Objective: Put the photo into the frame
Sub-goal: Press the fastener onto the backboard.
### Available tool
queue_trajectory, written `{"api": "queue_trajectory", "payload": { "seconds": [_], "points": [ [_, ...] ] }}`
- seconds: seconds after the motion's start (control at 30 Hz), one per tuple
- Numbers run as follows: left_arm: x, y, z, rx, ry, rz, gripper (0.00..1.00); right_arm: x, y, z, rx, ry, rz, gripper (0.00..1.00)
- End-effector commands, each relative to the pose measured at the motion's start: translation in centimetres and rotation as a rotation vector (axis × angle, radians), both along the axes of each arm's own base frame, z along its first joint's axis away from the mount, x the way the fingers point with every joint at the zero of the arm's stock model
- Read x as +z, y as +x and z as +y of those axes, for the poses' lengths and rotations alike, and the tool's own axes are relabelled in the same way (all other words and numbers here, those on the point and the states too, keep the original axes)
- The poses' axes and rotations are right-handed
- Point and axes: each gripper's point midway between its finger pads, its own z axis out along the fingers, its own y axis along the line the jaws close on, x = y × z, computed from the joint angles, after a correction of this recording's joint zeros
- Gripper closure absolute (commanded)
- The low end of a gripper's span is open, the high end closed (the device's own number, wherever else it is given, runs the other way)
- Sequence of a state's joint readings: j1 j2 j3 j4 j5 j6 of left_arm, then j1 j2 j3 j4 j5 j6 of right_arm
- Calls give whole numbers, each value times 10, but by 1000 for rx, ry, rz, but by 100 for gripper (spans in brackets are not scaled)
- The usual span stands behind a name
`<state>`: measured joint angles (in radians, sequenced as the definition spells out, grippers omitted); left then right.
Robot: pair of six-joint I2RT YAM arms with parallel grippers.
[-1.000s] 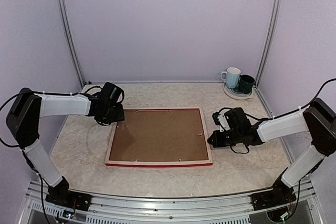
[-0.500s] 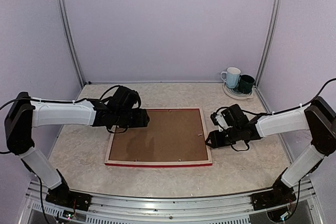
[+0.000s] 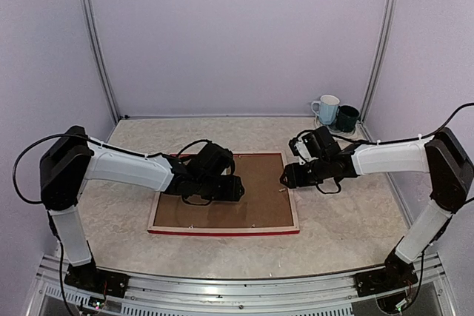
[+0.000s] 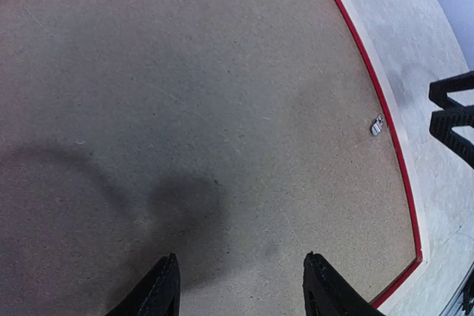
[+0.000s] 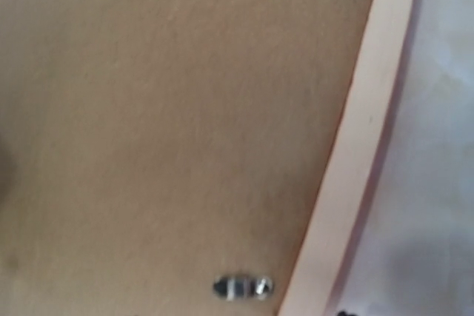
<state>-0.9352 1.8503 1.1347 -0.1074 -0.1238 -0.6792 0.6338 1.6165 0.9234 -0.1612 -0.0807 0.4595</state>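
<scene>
The frame (image 3: 222, 231) lies face down on the table, pale wood rim (image 5: 355, 153) up, a red edge (image 4: 385, 109) showing. A brown backing board (image 3: 259, 201) fills it. The photo is hidden. My left gripper (image 3: 238, 190) hovers over the middle of the board (image 4: 207, 86), open (image 4: 241, 260), with nothing between its fingers. My right gripper (image 3: 285, 180) is at the frame's right rim, near a small metal clip (image 5: 242, 286). Its fingers do not show in its own wrist view. The left wrist view catches them (image 4: 453, 106) standing apart over the table.
A white mug (image 3: 326, 109) and a dark mug (image 3: 346, 118) stand on a plate (image 3: 337, 135) at the back right corner. Further metal clips (image 4: 377, 125) sit along the board's edge. Purple walls enclose the table on three sides.
My left arm has swung from the frame's far left corner rightward over the board. My right gripper has moved farther back and left to the frame's right rim, and its fingers have parted.
</scene>
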Motion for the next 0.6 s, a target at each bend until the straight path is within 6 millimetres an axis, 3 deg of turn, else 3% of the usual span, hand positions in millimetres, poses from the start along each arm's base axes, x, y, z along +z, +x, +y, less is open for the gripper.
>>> {"api": "queue_trajectory", "payload": {
  "seconds": [0.0,0.2,0.57],
  "points": [
    [6,-2,-31,-42,-75,-1,45,-12,8,0,-10,-67,16,44],
    [-11,-7,-43,-54,-56,19,47,-31,15,0,-25,-117,45,48],
    [-64,-21,-36,-49,11,97,49,-61,10,-9,-25,-177,83,55]
  ]
}}
